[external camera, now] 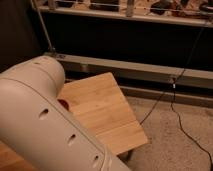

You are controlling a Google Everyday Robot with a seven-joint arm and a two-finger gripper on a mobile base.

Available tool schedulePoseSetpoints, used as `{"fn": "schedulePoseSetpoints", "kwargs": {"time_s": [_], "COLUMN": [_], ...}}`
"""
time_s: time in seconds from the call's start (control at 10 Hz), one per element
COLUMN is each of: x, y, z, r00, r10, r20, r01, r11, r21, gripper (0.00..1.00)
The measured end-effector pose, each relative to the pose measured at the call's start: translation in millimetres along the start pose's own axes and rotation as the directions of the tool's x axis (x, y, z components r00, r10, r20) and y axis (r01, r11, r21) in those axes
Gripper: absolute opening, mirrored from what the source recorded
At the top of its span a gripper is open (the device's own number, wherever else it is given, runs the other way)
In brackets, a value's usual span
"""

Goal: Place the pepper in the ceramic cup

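A small dark red thing [62, 103], maybe the pepper, peeks out on the wooden table [102, 110] right at the edge of my white arm [42, 120]. The arm fills the lower left of the camera view and hides most of the table's left part. My gripper is not in view; it lies outside the frame or behind the arm. No ceramic cup shows; it is hidden or out of view.
The table's right corner [145, 142] ends over a speckled floor [175, 145]. A black cable [175, 102] runs down from the back and across the floor. A grey metal rail [150, 70] and a dark shelf unit stand behind the table.
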Motion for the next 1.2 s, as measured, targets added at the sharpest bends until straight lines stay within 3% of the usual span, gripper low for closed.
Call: {"fn": "schedulePoseSetpoints", "kwargs": {"time_s": [0.3,0.5,0.8,1.2], "x": [23,31,42,46], "y": [-29,-51,-73,-78], "z": [-9,-12,-6,-3], "r00": [0.988,0.979,0.97,0.966], "r10": [0.073,0.106,0.147,0.166], "r20": [-0.133,-0.174,-0.195,-0.196], "r01": [-0.073,-0.101,-0.136,-0.153], "r11": [0.997,0.994,0.988,0.985], "r21": [0.007,0.04,0.071,0.077], "gripper": [0.7,0.7,0.7,0.7]}}
